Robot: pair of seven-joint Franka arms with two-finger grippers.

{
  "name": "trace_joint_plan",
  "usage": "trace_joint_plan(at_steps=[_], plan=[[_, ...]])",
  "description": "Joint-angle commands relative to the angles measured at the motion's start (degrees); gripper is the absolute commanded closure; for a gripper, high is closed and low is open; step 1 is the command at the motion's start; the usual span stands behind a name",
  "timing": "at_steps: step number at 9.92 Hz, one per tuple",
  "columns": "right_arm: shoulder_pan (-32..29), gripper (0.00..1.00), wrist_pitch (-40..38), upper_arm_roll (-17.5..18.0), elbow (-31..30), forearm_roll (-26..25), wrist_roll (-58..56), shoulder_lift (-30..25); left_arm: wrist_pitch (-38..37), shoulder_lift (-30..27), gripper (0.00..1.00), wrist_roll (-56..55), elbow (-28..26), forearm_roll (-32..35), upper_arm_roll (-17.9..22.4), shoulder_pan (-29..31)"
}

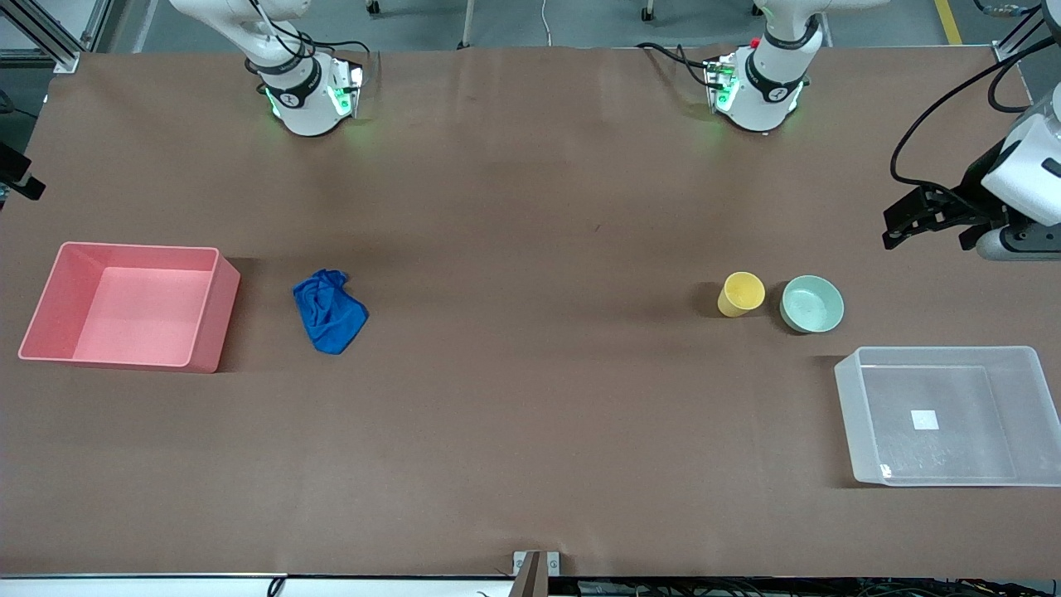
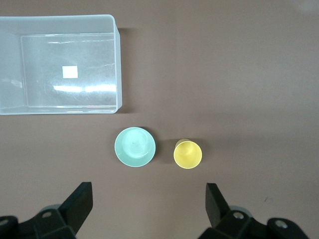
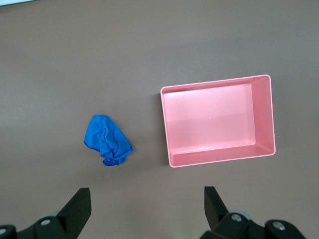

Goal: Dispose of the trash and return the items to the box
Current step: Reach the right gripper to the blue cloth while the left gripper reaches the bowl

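Observation:
The blue rag (image 1: 329, 310) lies crumpled on the table beside the pink bin; it also shows in the right wrist view (image 3: 107, 140). The yellow cup (image 1: 741, 293) and the mint-green bowl (image 1: 811, 303) stand side by side, farther from the front camera than the clear box (image 1: 845, 390). All three show in the left wrist view: cup (image 2: 188, 154), bowl (image 2: 135, 146), box (image 2: 118, 64). My left gripper (image 1: 924, 228) hangs open and empty, high over bare table by the cup and bowl (image 2: 148, 194). My right gripper (image 3: 147, 196) is open and empty, high over bare table by the rag.
The opaque pink bin (image 1: 211, 307) stands empty at the right arm's end of the table, also in the right wrist view (image 3: 167, 124). The clear box is empty, with a white label on its bottom. Brown table stretches between the two groups.

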Motion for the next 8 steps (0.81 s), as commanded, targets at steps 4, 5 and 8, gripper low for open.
trace_joint_plan(at_steps=[4, 5, 8], plan=[[-0.26, 0.00, -0.50, 0.19, -0.13, 0.76, -0.36, -0.62, 0.99, 1.64, 0.00, 0.82, -1.66, -1.36, -0.38, 0.39], [-0.35, 0.00, -0.50, 0.19, -0.13, 0.76, -0.36, -0.62, 2.65, 2.00, 0.00, 0.99, -2.01, -1.89, -0.29, 0.30], [-0.35, 0.00, -0.50, 0.19, -0.13, 0.76, -0.36, -0.62, 9.05, 4.45, 0.00, 0.82, -6.73, -1.54, -0.20, 0.65]])
